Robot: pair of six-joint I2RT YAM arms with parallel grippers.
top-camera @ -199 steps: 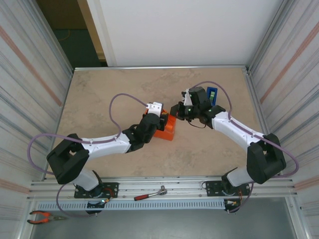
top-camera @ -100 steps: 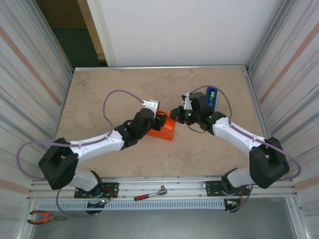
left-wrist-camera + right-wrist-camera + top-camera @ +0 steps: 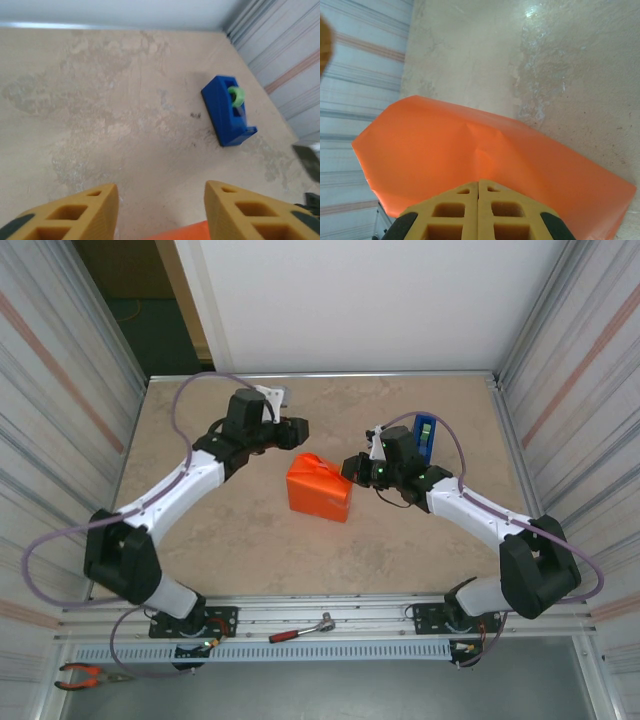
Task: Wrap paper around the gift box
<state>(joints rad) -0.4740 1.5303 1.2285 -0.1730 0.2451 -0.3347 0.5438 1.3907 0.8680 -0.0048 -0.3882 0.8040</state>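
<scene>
Left claw (image 3: 298,430) is hanging over the counter (image 3: 200,530) near the far side of the paper (image 3: 318,490), not touching it, and we are seeing its jaws standing apart with nothing between them. From its wrist we are looking past the yellow fingers (image 3: 65,215) at a blue tape dispenser (image 3: 227,110) lying on the bare counter, with a sliver of orange at the bottom edge. We are finding the right claw (image 3: 350,468) closed tight, fingers pressed together, its tip sitting at the right edge of the paper, which is standing as a creased, boxy mound in the middle of the counter. We cannot tell whether any paper is being pinched. The gift box is hidden from us.
</scene>
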